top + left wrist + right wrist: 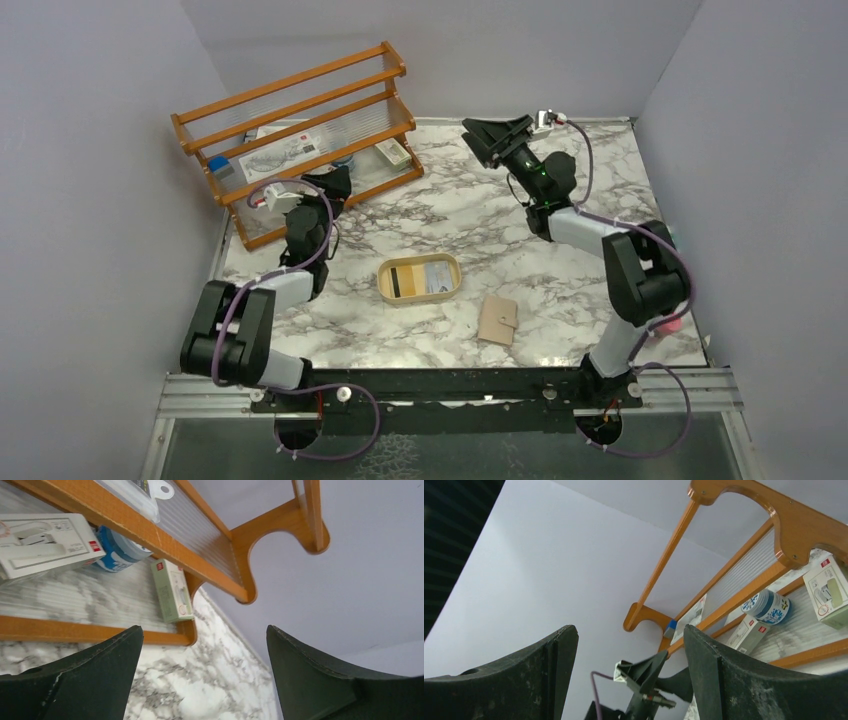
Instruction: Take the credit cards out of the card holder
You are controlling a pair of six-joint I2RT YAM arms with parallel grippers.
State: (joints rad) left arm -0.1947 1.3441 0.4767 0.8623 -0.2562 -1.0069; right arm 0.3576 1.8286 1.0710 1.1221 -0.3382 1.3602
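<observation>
Card holder (pixel 497 319): tan leather, flat on the marble table (pixel 570 290) toward my bases, slightly askew, just right of the oval tray (pixel 381 283). Credit cards (pixel 420 280) lie flat inside that tray. I make out one with a black stripe and one light blue.

Tan card holder (pixel 497 320), grey-veined white marble table (pixel 470 215)

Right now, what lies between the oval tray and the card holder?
Nothing: only bare marble table separates the oval tray from the card holder. The top external view shows it; the wrist views miss it.
</observation>
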